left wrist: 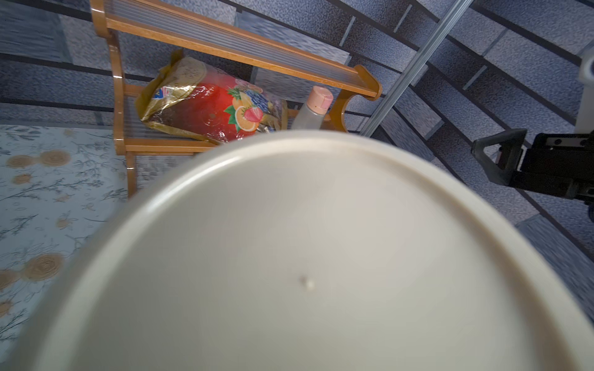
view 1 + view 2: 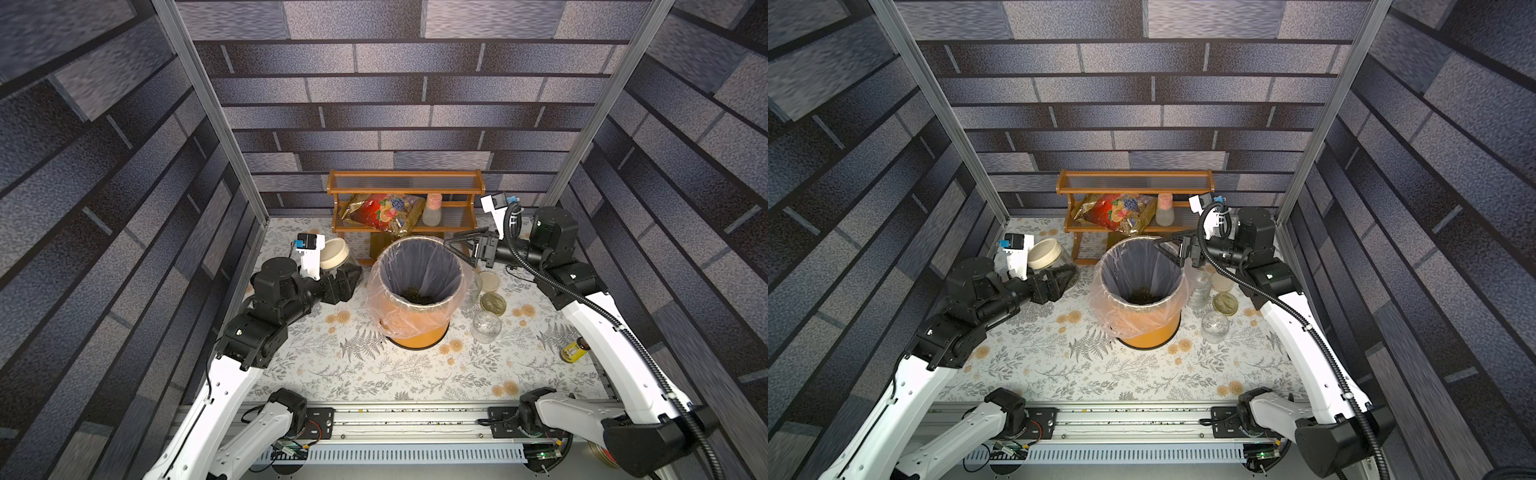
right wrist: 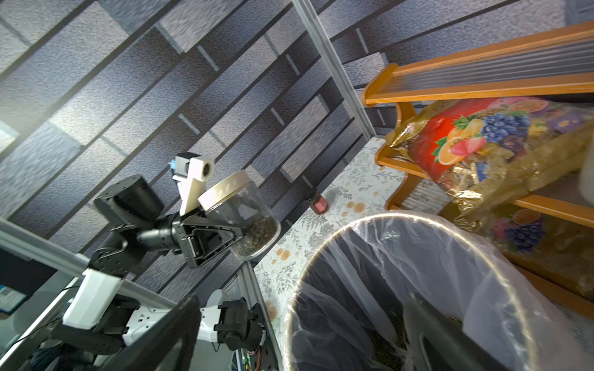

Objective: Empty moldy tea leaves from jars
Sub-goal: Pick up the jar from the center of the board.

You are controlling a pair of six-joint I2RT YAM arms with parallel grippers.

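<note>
1. While the jar (image 3: 254,208) was held tilted beside the bin (image 2: 419,332), it was clamped by the left fingers (image 3: 218,233).
2. The right fingers (image 2: 450,242) were spread apart, empty.
3. Tea leaves (image 3: 260,233) could be spilled by a yanked lid (image 3: 225,189).

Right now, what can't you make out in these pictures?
- Left wrist view: the cream lid fills the picture, hiding the jar, its tea leaves and the left end effector.
- Top views: the label on the yellow bottle is too small to read.
- Right wrist view: the edge cuts off the bin.
</note>
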